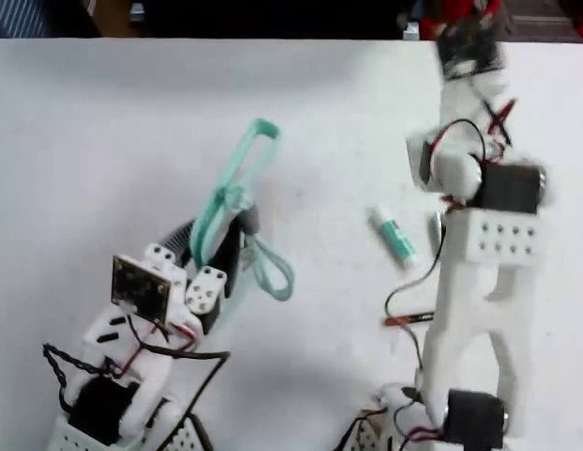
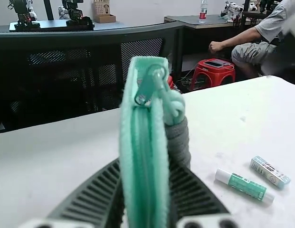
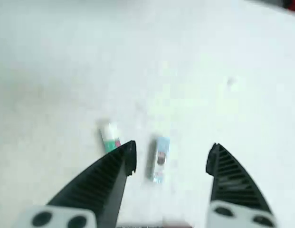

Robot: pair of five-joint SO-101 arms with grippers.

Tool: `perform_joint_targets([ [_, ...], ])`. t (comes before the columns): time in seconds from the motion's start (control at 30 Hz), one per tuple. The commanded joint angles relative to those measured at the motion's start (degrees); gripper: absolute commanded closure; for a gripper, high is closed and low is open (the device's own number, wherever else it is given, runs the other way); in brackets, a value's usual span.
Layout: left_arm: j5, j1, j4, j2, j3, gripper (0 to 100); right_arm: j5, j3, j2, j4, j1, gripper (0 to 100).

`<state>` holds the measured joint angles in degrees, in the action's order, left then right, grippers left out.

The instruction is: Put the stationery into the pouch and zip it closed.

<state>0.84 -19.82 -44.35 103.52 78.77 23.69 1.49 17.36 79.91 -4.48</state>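
Note:
A teal pouch [image 1: 237, 178] stands on its edge left of centre, its zipper slider [image 2: 154, 80] at the upper end facing the left wrist camera. My left gripper [image 1: 221, 254] is shut on the pouch [image 2: 142, 142] at its near end. The pouch's teal wrist loop [image 1: 272, 268] lies on the table beside it. A white-and-green glue stick [image 1: 392, 235] lies at mid-table, with a small pale blue eraser-like block [image 2: 270, 172] just beyond it. My right gripper [image 3: 172, 146] hangs open above that block [image 3: 160, 159] and the glue stick [image 3: 109, 137]. An orange pen [image 1: 408, 319] pokes out from under the right arm.
The white table's [image 1: 103, 113] far edge runs along the top of the high view. Beyond it stand a dark mesh chair [image 2: 90, 71] and a red stool [image 2: 211, 71]. Arm cables [image 1: 408, 282] trail near the pen. Open tabletop lies at the far left.

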Motion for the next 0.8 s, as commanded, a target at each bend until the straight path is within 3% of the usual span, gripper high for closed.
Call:
perform_joint_targets([
  [0.0,-0.53,0.31,1.41,-0.92,-0.26,92,5.27,8.09,-1.01,-0.04,-5.76,76.2],
  [0.2,-0.53,0.31,1.41,-0.92,-0.26,92,14.33,19.34,-1.54,-6.9,-3.21,76.2],
  [0.43,-0.53,0.31,1.41,-0.92,0.35,92,14.68,29.8,-2.15,-16.48,5.14,76.2],
  [0.57,-0.53,0.31,1.41,-0.92,0.35,92,14.68,33.93,-3.12,-25.63,5.67,76.2],
  [0.77,-0.53,0.31,1.41,-0.92,0.35,92,14.68,34.11,-14.9,-30.73,5.58,76.2],
])
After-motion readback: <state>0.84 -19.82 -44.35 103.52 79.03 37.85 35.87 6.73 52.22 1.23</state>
